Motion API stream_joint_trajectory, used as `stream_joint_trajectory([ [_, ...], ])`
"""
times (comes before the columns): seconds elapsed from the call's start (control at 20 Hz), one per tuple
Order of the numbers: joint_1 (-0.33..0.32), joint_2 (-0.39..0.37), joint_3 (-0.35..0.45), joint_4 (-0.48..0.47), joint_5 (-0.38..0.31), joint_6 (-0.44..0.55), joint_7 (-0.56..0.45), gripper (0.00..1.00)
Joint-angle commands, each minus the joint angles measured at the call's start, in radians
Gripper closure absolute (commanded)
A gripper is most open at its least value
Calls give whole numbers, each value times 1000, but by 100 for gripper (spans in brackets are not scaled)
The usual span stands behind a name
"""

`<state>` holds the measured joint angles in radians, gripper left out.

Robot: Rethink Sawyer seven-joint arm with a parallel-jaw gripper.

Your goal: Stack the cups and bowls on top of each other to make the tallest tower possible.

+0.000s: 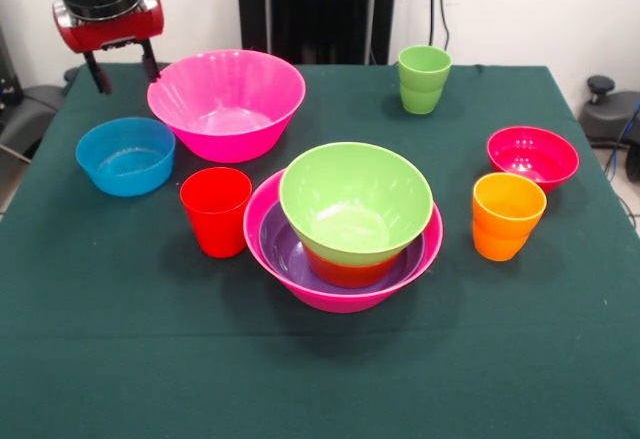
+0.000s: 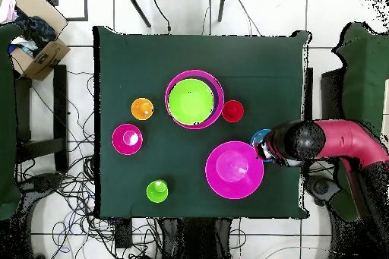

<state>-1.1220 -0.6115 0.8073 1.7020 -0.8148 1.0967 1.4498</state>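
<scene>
- Hovering with fingers spread and empty, the tool hangs between the blue bowl and the loose pink bowl.
- Tower sits mid-desk (four bowls nested).
- Best to grip a rim squarely, then lower centred.

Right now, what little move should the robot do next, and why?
Probably lower the open, empty pincer onto the blue bowl. The pincer hangs above the table's corner, between that bowl and the loose pink bowl. The tower so far has pink, purple, orange-red and green bowls, so a small bowl could go next.
</scene>
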Motion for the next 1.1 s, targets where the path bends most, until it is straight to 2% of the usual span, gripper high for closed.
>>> stream_joint_trajectory([
  [0.05, 24, 83, -64, 34, -58, -100, -100, 0],
  [0.3, 8, 121, -63, 40, -25, -123, -104, 0],
  [1.1, 23, 161, -92, 5, -77, -181, -103, 0],
])
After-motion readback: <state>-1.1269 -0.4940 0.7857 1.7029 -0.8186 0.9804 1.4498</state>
